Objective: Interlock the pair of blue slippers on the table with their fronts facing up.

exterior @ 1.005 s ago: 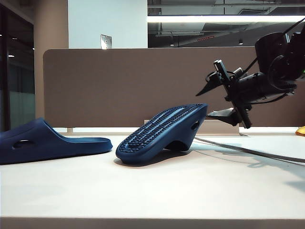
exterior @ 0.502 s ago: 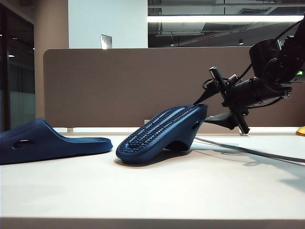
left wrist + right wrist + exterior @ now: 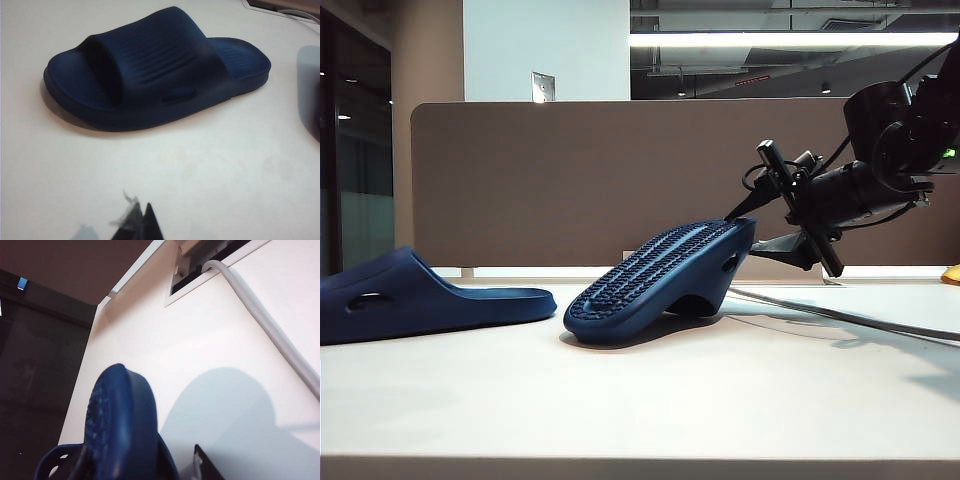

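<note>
an office: brown desk partition point(image 3: 620, 180), strip ceiling light point(image 3: 790, 39), cable slot point(image 3: 200, 265) in the pale table point(image 3: 640, 400)

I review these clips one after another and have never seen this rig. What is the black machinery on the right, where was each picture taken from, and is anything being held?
It is a two-armed robot; each arm ends in a two-finger tool. The exterior view looks across the pale table. An upright blue slipper lies at left; an overturned slipper, studded sole up, is propped in the middle. The right tool is open, its fingers above and below that slipper's raised end, holding nothing yet. The right wrist view, from that arm, shows the same slipper close up. The left wrist view looks down on the upright slipper; the left tool is shut and empty.
</note>
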